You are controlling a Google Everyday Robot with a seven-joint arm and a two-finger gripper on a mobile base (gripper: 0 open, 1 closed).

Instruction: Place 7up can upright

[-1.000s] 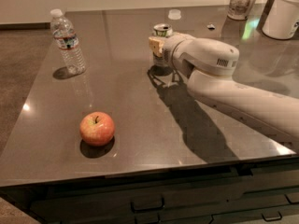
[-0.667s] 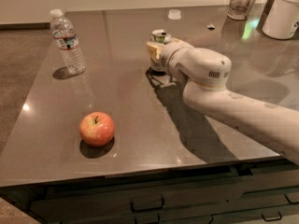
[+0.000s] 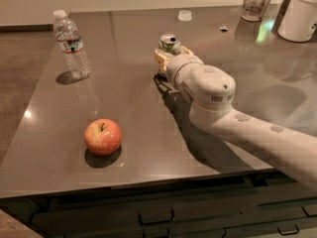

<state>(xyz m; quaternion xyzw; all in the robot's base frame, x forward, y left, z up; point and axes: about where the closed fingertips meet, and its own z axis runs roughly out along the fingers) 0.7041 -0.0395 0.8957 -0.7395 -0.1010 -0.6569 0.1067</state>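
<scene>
- The small aluminium 7up can [image 3: 170,43], with its green and white label, stands upright on the dark glossy tabletop [image 3: 124,98], towards the far middle. Its silver top faces up.
- The end effector [image 3: 172,53] is at the can, low over the tabletop. Its pale yellow fingers [image 3: 159,58] sit on either side of the can and are opening.
- The white robot arm [image 3: 233,118] reaches in from the lower right.
- A clear plastic water bottle [image 3: 72,46] stands upright near the far left corner, well apart from the can.
- A round red apple [image 3: 102,136] rests near the front left edge.
- A white cylindrical container [image 3: 299,14] stands at the far right.
</scene>
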